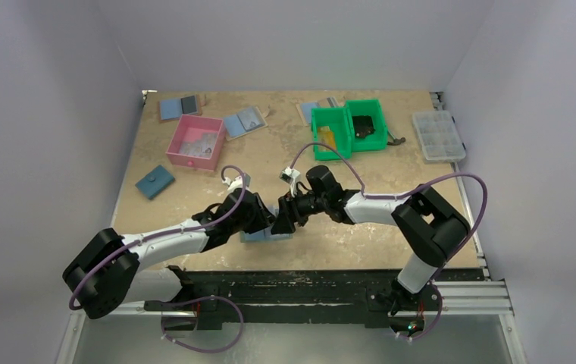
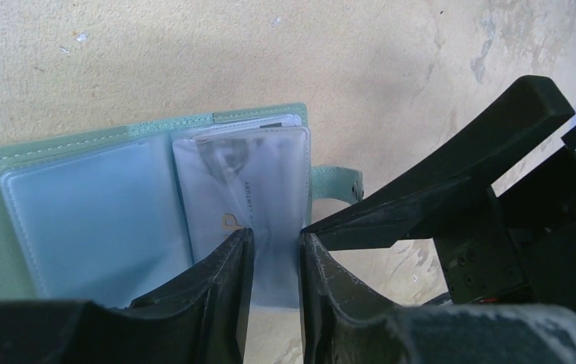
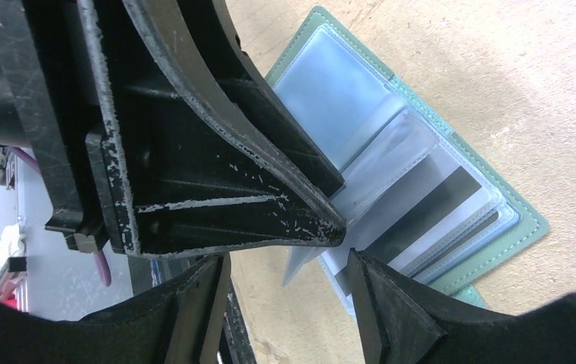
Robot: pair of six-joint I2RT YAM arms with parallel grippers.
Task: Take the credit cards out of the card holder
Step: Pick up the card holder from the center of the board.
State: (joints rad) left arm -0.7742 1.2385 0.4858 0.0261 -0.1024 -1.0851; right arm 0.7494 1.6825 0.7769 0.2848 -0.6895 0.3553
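The left arm (image 1: 167,243) and right arm (image 1: 380,203) bend inward, meeting low over the worktop's (image 1: 270,152) near middle. Far back, a green bin (image 1: 348,125) holds an orange-yellow card (image 1: 329,138). Between the arms the card holder (image 2: 80,212) lies open. The left pincer (image 2: 277,239) pinches its clear sleeve (image 2: 270,182), the right pincer (image 3: 285,262) is spread around that sleeve's edge, and a striped card (image 3: 429,208) sits inside.

"CENTURY" faint on clear sleeve (image 2: 266,182), card holder (image 2: 80,212).
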